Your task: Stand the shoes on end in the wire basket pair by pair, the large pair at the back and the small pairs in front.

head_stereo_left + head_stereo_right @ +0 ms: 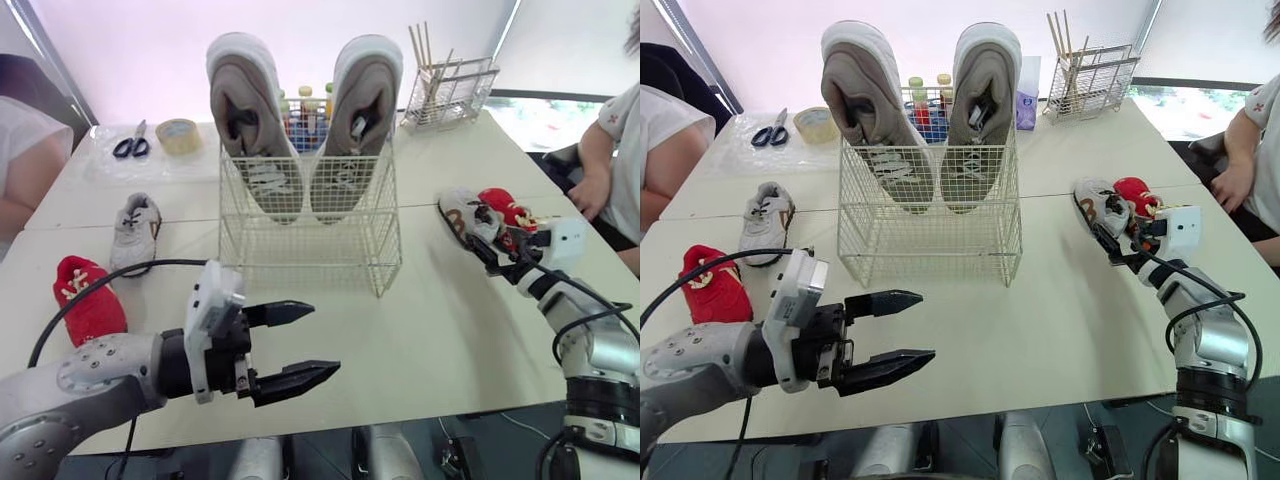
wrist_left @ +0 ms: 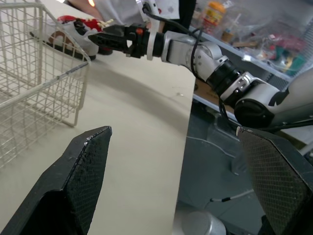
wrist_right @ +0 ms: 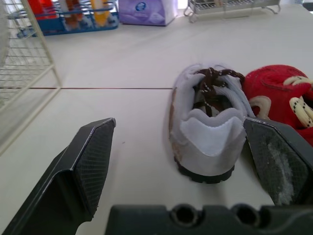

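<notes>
The right claw (image 3: 179, 125) is opened wide at the grey shoe's (image 3: 208, 132) heel, right of frame on the surface (image 1: 450, 330). The red shoe (image 3: 279, 93) just beside could be caught too. The left claw (image 1: 322, 341) is opened wide, empty.

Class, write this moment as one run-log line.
large pair upright in basket | right pincer open, facing grey shoe | left pincer open, empty

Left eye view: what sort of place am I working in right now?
Likely an office or lab workroom rather than a home: pale tables pushed together, scissors and a tape roll at the far edge, and cluttered shelving beside the tables in the left wrist view.
</notes>
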`<state>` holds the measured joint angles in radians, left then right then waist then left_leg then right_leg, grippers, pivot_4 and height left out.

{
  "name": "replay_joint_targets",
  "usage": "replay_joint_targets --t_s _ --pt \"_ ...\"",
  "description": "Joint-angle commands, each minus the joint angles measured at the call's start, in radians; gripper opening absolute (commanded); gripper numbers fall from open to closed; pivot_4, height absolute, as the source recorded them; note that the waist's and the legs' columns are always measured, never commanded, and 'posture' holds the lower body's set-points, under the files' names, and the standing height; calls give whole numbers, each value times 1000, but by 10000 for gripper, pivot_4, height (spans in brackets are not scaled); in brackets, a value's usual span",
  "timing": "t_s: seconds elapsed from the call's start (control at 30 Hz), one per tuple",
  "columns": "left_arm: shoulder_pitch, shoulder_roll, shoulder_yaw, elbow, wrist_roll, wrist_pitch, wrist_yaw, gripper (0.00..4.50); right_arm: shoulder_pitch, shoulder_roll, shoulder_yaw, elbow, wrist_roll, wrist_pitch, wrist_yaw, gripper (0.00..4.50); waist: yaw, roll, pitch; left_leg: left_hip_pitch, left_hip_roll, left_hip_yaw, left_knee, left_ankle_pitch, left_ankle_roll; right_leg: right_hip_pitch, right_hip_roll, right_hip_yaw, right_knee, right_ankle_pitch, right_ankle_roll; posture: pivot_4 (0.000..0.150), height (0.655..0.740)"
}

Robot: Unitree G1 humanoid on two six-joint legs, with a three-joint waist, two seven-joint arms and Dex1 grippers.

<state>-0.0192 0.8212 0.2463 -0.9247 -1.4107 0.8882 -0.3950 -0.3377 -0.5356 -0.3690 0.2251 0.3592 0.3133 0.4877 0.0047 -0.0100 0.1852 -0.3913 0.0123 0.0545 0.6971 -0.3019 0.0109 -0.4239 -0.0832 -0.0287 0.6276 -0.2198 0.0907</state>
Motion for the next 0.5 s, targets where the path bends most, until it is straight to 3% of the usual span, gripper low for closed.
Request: replay_joint_targets --t_s 0.03,0.43,0.5 --pt "3 28 8 -28 -44 -47 23 42598 -51 -1 -10 92 -26 -71 -29 45000 1 0 0 0 0 0 0 0 0 0 0 0 0 0 0 1500 7400" --pt "16 105 -14 -30 -48 -97 48 42598 -261 33 23 511 -62 -221 -32 45000 -14 1 0 0 0 0 0 0 0 0 1 0 -1 0 0 1500 7400" --pt "15 116 -15 -24 -39 -99 48 45000 -298 34 53 591 -95 -248 -31 39581 -17 1 0 0 0 0 -1 0 0 0 1 0 -1 0 0 1500 7400"
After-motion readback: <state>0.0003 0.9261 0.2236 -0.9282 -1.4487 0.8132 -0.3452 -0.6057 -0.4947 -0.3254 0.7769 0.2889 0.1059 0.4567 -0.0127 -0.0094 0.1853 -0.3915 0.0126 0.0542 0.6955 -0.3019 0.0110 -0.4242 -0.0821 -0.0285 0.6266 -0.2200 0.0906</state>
